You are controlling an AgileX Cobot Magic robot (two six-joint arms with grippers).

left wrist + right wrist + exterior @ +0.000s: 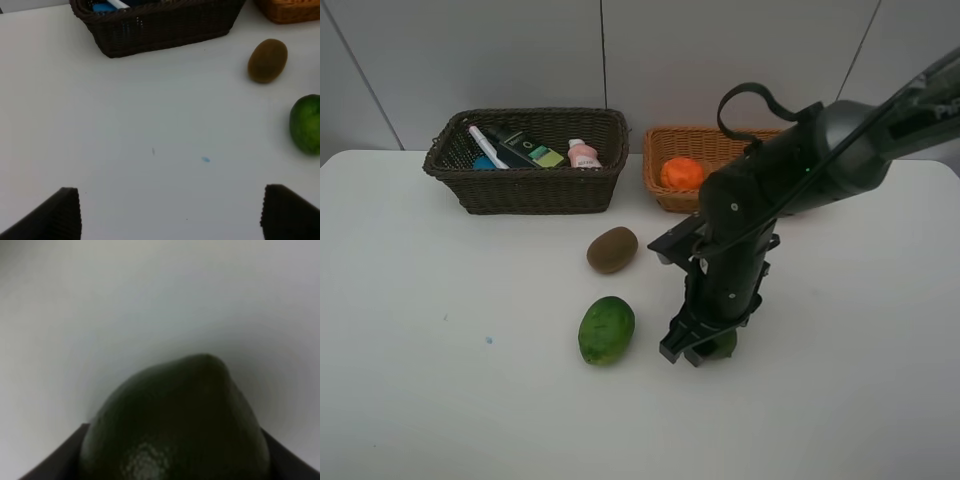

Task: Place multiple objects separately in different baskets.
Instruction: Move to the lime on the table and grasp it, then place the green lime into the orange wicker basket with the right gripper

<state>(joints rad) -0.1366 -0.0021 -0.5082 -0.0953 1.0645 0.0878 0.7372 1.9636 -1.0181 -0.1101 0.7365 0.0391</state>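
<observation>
dark brown basket [525, 185]: set at the back left of the worktop [420, 350]; a white marker [483, 145], a dark green bottle [518, 146] and a pink bottle [584, 154] are seen inside.
light tan basket [665, 150]: just beside the dark one, on its right; an orange [681, 173] is held in it; its right part is hidden by the right arm [800, 165].
kiwi [612, 249]: on the worktop in front of the baskets, touched by nothing.
free green fruit [607, 329]: in front of the kiwi, apart from it, near the right gripper [698, 350].
gripped green fruit [175, 415]: on the worktop, mostly covered by the right gripper from above.
right jaws: set around the gripped green fruit, one finger seen against each side.
left gripper [170, 215]: jaws wide apart, nothing between them, bare worktop below.
</observation>
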